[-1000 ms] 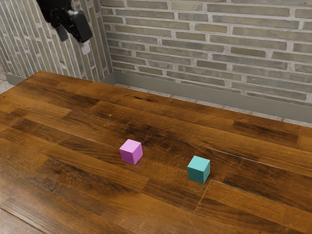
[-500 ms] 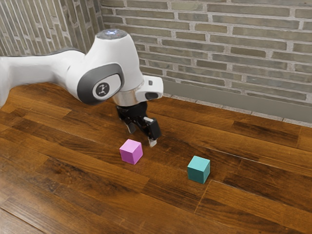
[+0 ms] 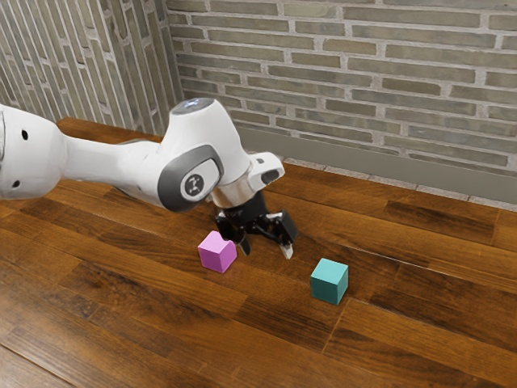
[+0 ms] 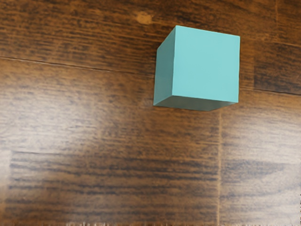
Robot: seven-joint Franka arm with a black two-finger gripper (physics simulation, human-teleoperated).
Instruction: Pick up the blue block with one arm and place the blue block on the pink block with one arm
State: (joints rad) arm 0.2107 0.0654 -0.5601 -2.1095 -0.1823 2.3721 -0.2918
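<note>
Jaws now nearer blue block (image 3: 329, 280)

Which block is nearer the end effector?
The pink block, right beside the open end effector; the blue block sits farther off toward the exterior view's right.

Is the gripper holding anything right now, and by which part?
Nothing is held. The gripper is open and empty beside the pink block; the blue block sits apart on the table.

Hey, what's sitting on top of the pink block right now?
Nothing rests on the pink block: its top face is bare. The blue block stands apart on the wooden table, toward the exterior view's right. The pink block's far sides are hidden.
</note>
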